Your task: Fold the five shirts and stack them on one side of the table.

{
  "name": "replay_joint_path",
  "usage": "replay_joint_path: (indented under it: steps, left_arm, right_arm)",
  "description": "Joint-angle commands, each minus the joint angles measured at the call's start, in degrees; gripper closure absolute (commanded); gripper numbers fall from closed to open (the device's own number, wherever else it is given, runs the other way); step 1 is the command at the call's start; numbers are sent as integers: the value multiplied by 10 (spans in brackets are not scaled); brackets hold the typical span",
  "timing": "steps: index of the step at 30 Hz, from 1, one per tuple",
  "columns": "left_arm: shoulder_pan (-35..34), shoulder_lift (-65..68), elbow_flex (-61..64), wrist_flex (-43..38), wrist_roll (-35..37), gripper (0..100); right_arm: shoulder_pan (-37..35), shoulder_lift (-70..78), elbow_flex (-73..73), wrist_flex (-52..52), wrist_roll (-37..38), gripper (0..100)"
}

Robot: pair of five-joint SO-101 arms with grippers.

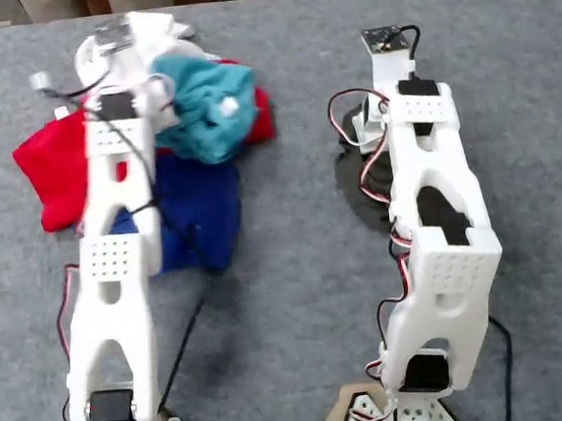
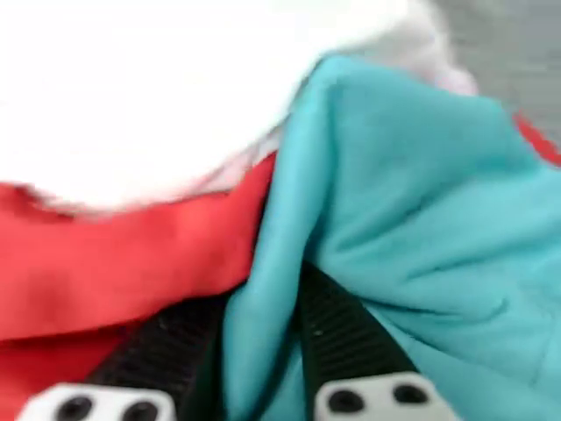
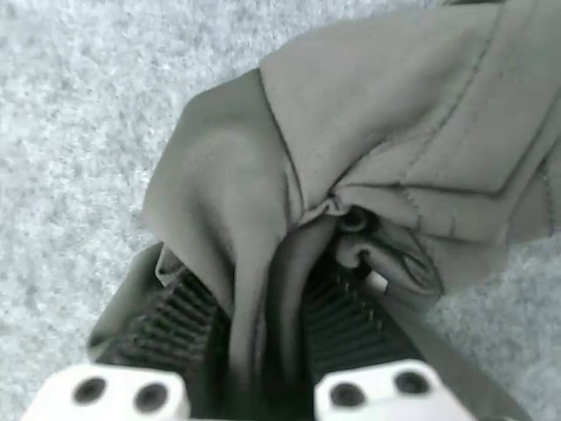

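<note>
Since a teal shirt point(image 2: 412, 202) fold sits pinched between the left fingers point(image 2: 344, 335) and the grey shirt point(image 3: 394, 132) between the right fingers point(image 3: 344, 326), I'd lift slowly so neither slips.

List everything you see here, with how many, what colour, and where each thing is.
teal shirt: one, teal, on top of the pile on the table's left side
white shirt: one, white, far end of the pile
red shirt: one, red, under the teal and white shirts, spreading left
blue shirt: one, dark blue, near end of the pile, partly under the left arm
grey shirt: one, dark grey, crumpled under the right arm, apart from the pile
table: one, grey covering, beneath everything
left gripper: one, black fingers shut on a teal shirt fold
right gripper: one, black fingers shut on the grey shirt
</note>
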Motion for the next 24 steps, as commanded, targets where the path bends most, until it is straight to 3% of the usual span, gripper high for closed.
replay_joint_path:
  steps: [1,8,15,20,22,24]
  left_arm:
    - [-126,5,-30,66,-38,981]
    - [-252,5,-33,185,-203,981]
    - [-375,4,-33,195,-278,981]
    - [-371,-28,-28,240,-267,973]
    - [-355,-56,-33,240,-217,902]
    - [-340,-107,-33,240,-146,765]
  right_arm:
    - [-15,-4,-3,-17,2,995]
    - [-17,1,-5,-17,2,995]
    - [-17,3,-5,-17,2,995]
    - [-18,3,-5,-17,2,995]
    - [-18,3,-5,-17,2,995]
    - [-18,4,-5,-17,2,995]
